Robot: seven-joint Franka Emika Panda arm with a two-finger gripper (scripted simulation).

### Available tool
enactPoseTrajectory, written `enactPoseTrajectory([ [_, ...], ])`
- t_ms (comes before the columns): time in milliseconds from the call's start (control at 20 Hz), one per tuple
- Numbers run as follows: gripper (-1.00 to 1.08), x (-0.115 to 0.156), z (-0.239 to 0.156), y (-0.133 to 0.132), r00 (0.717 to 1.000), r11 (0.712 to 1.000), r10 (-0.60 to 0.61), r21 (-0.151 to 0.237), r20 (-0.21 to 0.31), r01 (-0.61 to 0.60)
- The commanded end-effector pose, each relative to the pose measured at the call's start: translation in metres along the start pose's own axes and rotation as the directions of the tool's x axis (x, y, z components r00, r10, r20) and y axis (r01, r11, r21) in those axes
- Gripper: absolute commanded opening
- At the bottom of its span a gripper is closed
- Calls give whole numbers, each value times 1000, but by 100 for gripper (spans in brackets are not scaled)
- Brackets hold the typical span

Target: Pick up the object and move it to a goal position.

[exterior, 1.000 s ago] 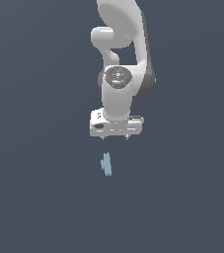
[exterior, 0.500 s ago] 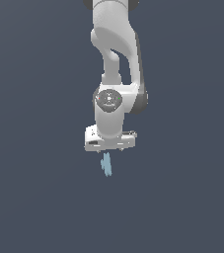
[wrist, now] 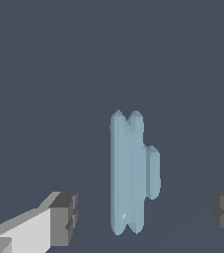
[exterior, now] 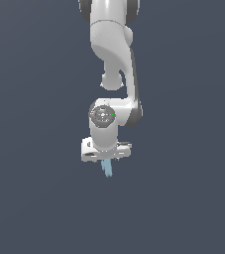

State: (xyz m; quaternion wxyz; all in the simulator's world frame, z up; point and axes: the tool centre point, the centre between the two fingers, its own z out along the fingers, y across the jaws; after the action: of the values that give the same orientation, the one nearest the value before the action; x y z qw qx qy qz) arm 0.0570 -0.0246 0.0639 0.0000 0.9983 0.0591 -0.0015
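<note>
Now the approach step is in hand: the claw [wrist: 143, 217] is spread wide, one grey pad [wrist: 64, 220] at about 8 o'clock of the wrist picture and the other at about 4 o'clock, and the object [wrist: 130, 173], a pale blue, thin, notched sliver with a small lug on one side, lies between them, touching neither. It rests on the dark counter [wrist: 44, 74], its long axis running from 12 to 6 o'clock in that picture, so the pads stand either side of its narrow width, a fair line for a pinch. Farther off, in the exterior view, the claw [exterior: 106, 158] hangs straight down under the white arm [exterior: 111, 44], and only the lower end of the object [exterior: 107, 168] peeps out at 6 o'clock below the claw's body; how much gap is left down to the counter [exterior: 29, 198] cannot be told from here. The next move, as I judge it, calls for a last short descent until the pads flank the sliver, then a gentle closing across its thin side, and only after that a lift toward the goal, which no picture marks. Such a slight piece may slip or tip if the pads meet it off centre. Against the frame of a second ago, the arm has come down a good way: then the whole object lay clear below the claw, apart from it, whereas now the claw covers its upper part.
</note>
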Motion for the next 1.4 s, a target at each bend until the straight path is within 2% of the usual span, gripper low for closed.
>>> enactPoseTrajectory([
  [0, 100, 2, 4, 2, 1000, 1000, -3, 0, -3, 3],
  [300, 100, 2, 7, 2, 1000, 1000, -2, 0, -1, 2],
  [800, 100, 1, 50, 2, 1000, 1000, -3, 0, -3, 3],
  [1050, 100, 3, 55, 3, 1000, 1000, -3, 0, -3, 3],
  [1100, -100, 3, 55, 3, 1000, 1000, -3, 0, -3, 3],
  [1350, -100, 3, 55, 3, 1000, 1000, -3, 0, -3, 3],
])
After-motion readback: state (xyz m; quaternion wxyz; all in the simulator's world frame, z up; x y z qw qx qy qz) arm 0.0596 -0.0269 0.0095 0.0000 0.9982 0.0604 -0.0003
